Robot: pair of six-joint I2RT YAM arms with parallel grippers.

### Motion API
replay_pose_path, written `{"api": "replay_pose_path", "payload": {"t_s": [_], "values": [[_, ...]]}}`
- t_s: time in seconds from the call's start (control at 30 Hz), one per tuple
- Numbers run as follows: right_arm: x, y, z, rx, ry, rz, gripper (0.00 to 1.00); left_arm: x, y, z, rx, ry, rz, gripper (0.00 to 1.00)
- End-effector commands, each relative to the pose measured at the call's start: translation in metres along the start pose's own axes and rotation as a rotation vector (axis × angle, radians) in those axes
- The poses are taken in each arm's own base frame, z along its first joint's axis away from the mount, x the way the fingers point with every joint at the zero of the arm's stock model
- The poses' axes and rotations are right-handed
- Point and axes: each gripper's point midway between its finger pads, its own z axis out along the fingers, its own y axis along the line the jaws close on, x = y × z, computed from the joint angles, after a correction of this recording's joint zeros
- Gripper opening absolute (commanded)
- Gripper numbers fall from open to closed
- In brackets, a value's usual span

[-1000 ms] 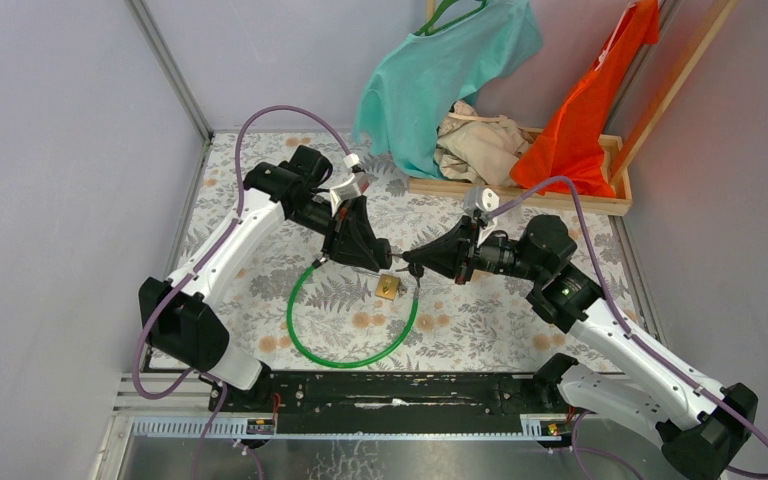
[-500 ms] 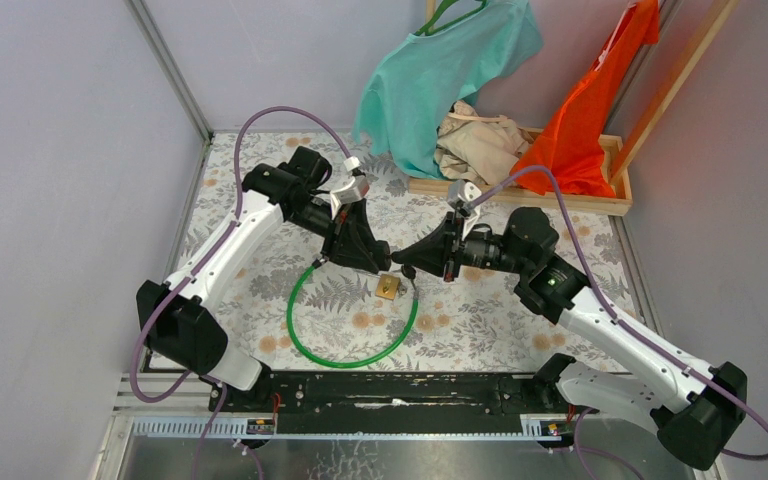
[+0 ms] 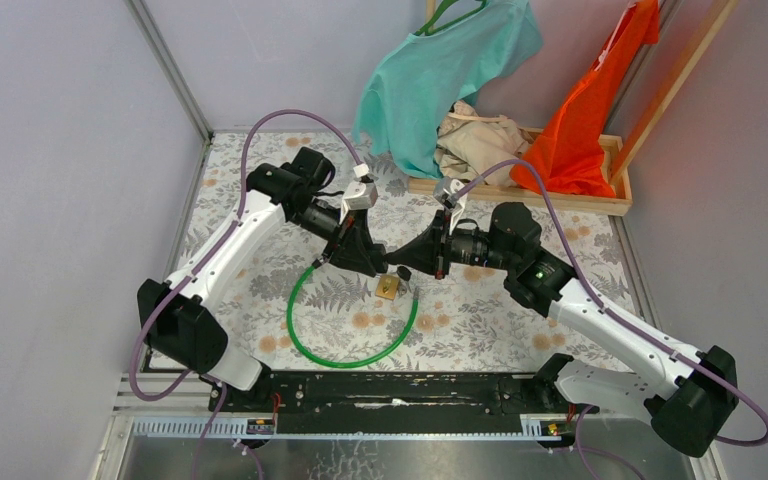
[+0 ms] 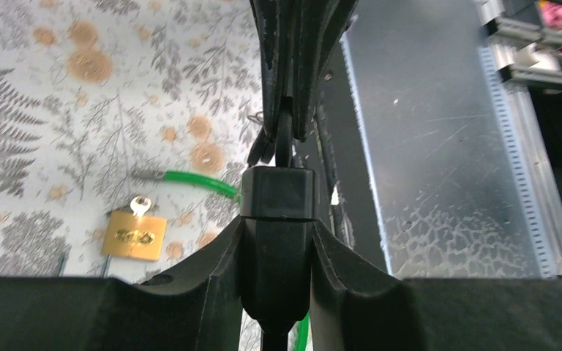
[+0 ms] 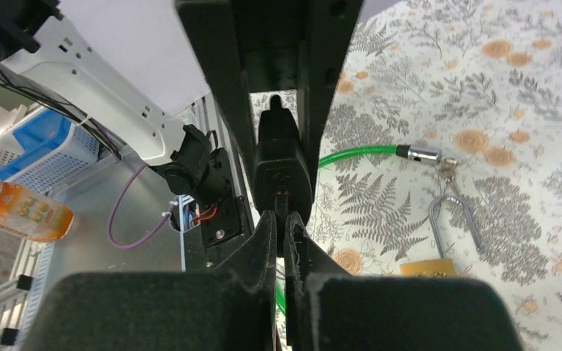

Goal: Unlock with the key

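Observation:
A black lock head is clamped between my left gripper fingers, held above the floral table. My right gripper is shut on a thin black key whose far end meets the lock head. In the top view the left gripper and the right gripper meet tip to tip over the green cable loop. A brass padlock lies on the table just below them, with a small silver key at its top edge and its steel shackle by the cable's metal end.
A wooden tray at the back right holds a teal shirt, beige cloth and orange cloth. A black rail and a metal plate run along the near edge. Walls close both sides.
My right arm has moved left and rolled its wrist, bringing the key up against the lock head. My left wrist turned slightly while keeping its hold.

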Motion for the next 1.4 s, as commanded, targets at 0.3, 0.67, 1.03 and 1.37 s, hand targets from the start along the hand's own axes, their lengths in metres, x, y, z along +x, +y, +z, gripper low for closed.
{"api": "replay_pose_path", "payload": {"t_s": [0.3, 0.67, 1.03, 1.37], "values": [[0.015, 0.039, -0.001, -0.168, 0.080, 0.363, 0.00, -0.030, 0.036, -0.014, -0.309, 0.051, 0.268, 0.00], [0.018, 0.037, -0.010, -0.195, 0.154, 0.587, 0.00, -0.009, 0.055, -0.023, -0.422, 0.135, 0.287, 0.00], [-0.026, 0.022, -0.038, -0.024, -0.038, -0.085, 1.00, -0.013, 0.011, -0.001, -0.172, 0.040, 0.080, 0.03], [-0.019, 0.024, -0.029, -0.093, 0.043, -0.675, 0.99, -0.007, -0.024, 0.009, 0.086, 0.025, -0.135, 0.11]]}}
